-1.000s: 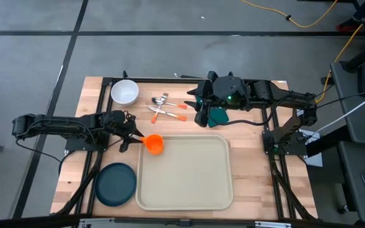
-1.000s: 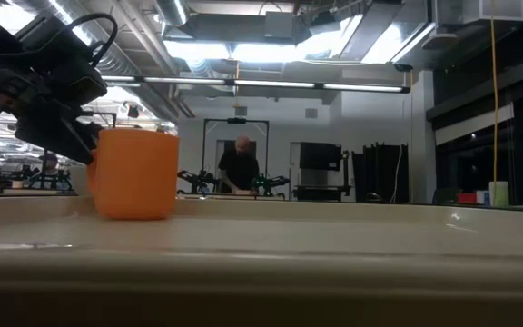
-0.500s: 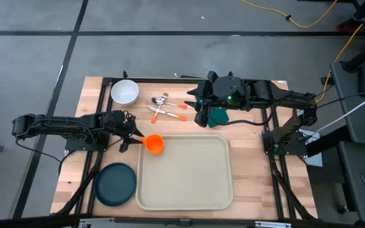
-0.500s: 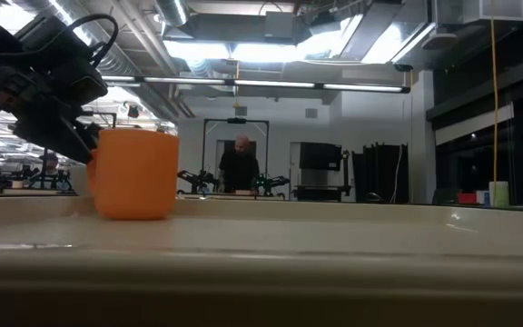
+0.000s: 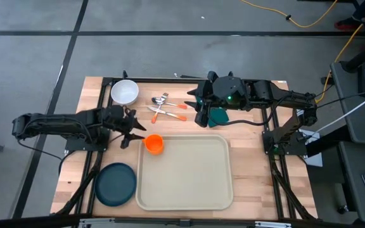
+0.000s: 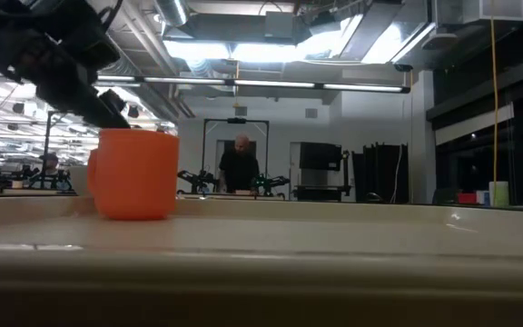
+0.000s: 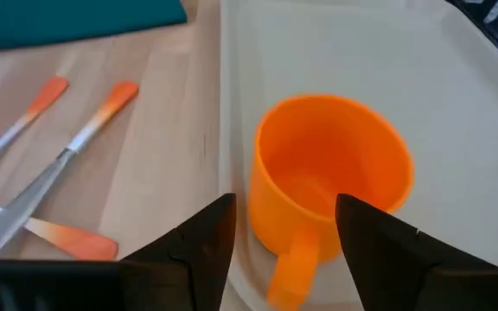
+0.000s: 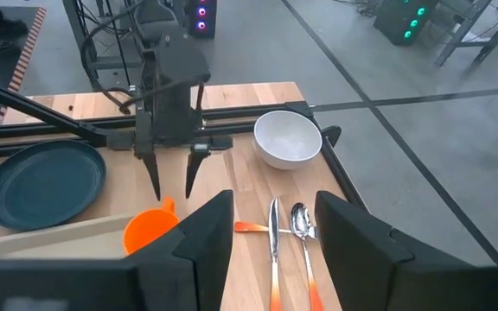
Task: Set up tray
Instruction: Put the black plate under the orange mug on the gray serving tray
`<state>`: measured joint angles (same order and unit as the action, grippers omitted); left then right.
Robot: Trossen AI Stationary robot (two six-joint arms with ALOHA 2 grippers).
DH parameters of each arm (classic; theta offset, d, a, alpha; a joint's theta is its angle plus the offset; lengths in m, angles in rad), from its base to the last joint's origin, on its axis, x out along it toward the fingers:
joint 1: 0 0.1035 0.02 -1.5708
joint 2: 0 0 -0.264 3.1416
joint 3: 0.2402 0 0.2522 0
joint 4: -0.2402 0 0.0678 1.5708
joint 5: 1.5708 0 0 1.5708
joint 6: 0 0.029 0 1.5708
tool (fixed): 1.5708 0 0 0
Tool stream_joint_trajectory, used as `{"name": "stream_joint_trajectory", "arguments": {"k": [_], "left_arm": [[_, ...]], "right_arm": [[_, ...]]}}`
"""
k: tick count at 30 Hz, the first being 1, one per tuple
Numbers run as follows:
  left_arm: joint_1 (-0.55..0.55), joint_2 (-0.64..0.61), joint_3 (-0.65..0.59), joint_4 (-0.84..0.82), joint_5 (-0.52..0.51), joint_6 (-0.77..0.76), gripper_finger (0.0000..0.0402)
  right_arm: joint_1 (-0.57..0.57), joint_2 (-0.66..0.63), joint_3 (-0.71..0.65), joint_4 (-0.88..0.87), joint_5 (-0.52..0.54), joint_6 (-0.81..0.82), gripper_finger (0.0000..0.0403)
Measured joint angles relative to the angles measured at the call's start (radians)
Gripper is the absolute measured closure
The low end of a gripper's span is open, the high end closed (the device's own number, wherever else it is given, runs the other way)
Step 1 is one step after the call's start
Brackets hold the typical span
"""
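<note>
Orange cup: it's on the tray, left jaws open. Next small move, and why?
Probably lift the left gripper away from the cup. The orange cup stands upright in the tray corner, jaws clear of its handle.

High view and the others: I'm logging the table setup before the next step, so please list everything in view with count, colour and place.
tray: 1, cream, near middle of the table
cup: 1, orange, upright in the tray's far left corner
plate: 1, dark teal, on the table left of the tray
bowl: 1, white, far left part of the table
cutlery: a few pieces, silver with orange handles, beyond the tray; exact count unclear
napkin: 1, dark green, on the table under the right gripper
person: 1, dark clothes, in the room behind
left gripper: open, just left of the cup, not touching it
right gripper: open, over the napkin's edge
</note>
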<state>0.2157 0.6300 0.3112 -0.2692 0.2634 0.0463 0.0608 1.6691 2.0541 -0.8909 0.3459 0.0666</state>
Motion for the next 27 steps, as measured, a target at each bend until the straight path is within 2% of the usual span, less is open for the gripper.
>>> {"name": "stream_joint_trajectory", "arguments": {"k": [7,10,14,18,23,27], "left_arm": [[0.0,0.0,0.122,0.009,0.0,-0.079,0.021],[0.0,0.0,0.176,0.103,-0.001,-0.107,0.021],[0.0,0.003,0.216,0.347,-0.004,-0.121,0.0213],[0.0,0.013,0.236,0.535,-0.081,-0.101,0.0217],[0.01,0.046,0.261,0.562,-0.242,-0.086,0.0215],[0.034,0.097,0.301,0.558,-0.229,-0.139,0.0209]], "right_arm": [[-0.002,0.0,0.0,-0.034,-0.007,0.013,0.0234],[-0.015,0.0,0.0,-0.059,-0.002,0.076,0.0234],[-0.047,0.02,0.0,-0.152,0.001,0.16,0.0234],[-0.076,0.054,0.0,-0.251,0.001,0.195,0.0234],[-0.104,0.104,0.0,-0.332,0.002,0.262,0.0234],[-0.117,0.13,0.0,-0.346,0.002,0.284,0.0234]]}}
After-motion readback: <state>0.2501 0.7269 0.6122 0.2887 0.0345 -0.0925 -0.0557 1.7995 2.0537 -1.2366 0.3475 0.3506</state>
